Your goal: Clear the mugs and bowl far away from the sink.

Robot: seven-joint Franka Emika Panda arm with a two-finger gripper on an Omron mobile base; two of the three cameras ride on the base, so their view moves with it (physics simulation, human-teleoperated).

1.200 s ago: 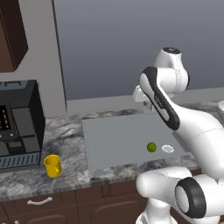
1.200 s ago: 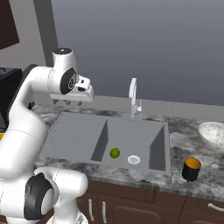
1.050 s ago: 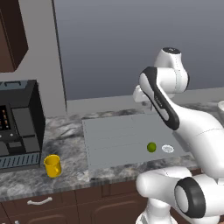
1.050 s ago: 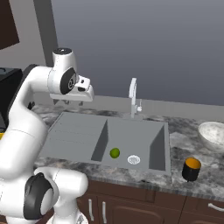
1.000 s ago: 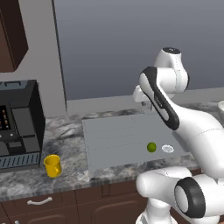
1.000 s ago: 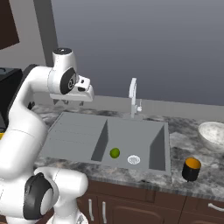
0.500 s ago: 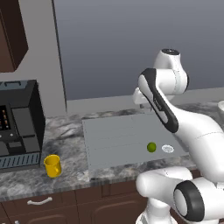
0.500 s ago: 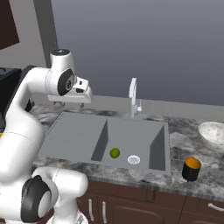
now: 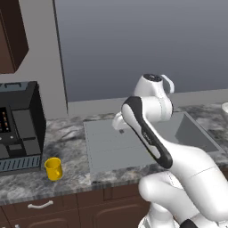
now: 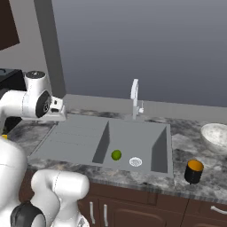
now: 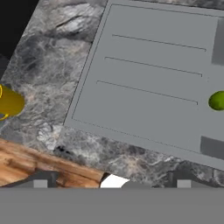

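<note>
We hold our gripper spread and empty above the grey recessed sink's drainboard, angled toward the yellow cylindrical mug we judge next.

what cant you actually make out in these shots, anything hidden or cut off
- Yellow mug: cut by the left edge of the hand view, so its handle is only partly seen there.
- Green fruit: cut by the right edge of the hand view.
- Bowl: cut by the right edge of the right base view.
- Sink: in the left base view the arm hides most of the basin.
- Gripper: the fingertips barely rise into the hand view.
</note>
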